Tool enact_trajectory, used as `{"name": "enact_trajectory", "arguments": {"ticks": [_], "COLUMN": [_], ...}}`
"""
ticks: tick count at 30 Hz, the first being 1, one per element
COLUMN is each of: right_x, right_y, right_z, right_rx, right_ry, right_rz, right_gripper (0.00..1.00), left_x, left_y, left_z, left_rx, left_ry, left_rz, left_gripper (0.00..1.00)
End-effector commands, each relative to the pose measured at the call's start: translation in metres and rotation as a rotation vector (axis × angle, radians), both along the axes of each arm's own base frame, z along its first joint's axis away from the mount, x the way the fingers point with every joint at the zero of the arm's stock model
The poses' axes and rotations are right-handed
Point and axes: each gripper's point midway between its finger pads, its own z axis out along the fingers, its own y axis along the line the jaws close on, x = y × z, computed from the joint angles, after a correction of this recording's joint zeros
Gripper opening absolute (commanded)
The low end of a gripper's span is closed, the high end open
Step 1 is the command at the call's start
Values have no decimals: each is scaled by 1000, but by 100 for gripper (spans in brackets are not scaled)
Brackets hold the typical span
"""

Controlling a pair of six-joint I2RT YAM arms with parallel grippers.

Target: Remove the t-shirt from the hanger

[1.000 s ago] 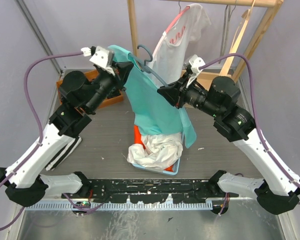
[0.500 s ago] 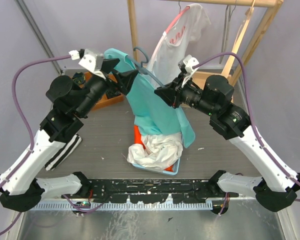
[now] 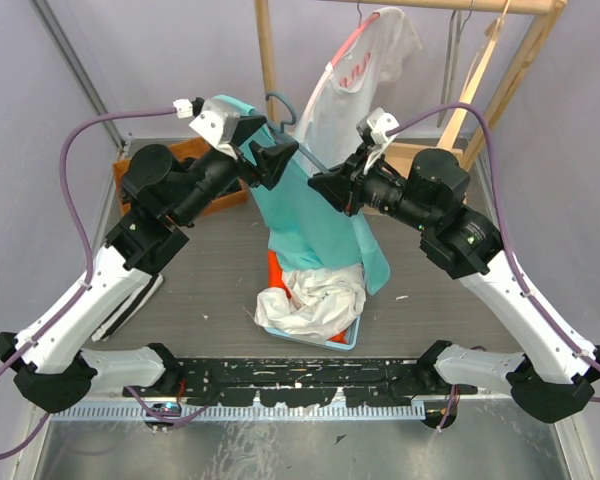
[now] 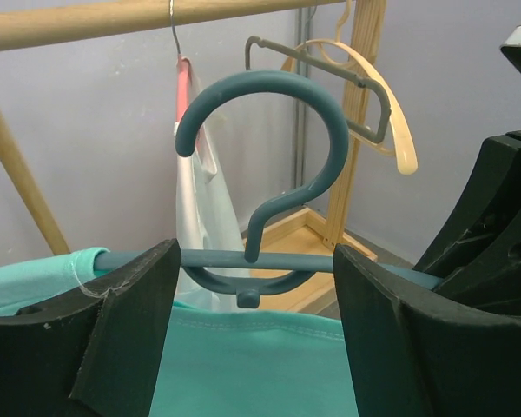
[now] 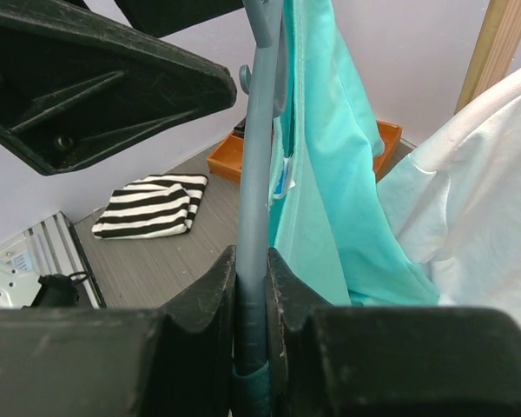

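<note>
Risk of snag: teal t-shirt (image 3: pixel 310 215) catching on blue hanger (image 4: pixel 326 113) if tugged sideways (right gripper (image 5: pixel 252 278) clenched on hanger, left gripper (image 4: pixel 256 261) spread wide).

Left arm (image 3: pixel 165 205) raised, jaws wide; right arm (image 3: pixel 450 215) raised, jaws clamped.

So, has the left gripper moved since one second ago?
Yes: the left gripper shifted right, toward the wooden post, and opened.
</note>
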Motion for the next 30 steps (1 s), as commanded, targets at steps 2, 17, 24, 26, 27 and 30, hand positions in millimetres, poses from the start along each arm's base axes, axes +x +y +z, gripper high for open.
{"name": "enact_trajectory", "arguments": {"ticks": [2,17,24,26,27,30], "right_x": [-11,-20,-23,-22,-21,-18], "right_y": [0,3,1,0,0,-1], "right_z": [44,48,54,55,55,54], "right_rx": [91,110,131,135,136,132], "right_ry": [-100,-112,-113,-112,-108,-99], "right_rz": [32,63,59,55,50,30], "right_gripper": [1,1,1,1,2,20], "left_x": [-4,9,7,6,6,8], "left_y": [-1,-11,-10,-9,-10,-5], "left_z": [16,8,6,7,7,10], "left_rx": [-40,-21,-22,-24,-25,-38], "left_ry": [-91,-76,-69,-68,-68,-62], "left_rz": [-20,-12,-13,-13,-16,7], "left_gripper": [75,51,16,8,2,0]}}
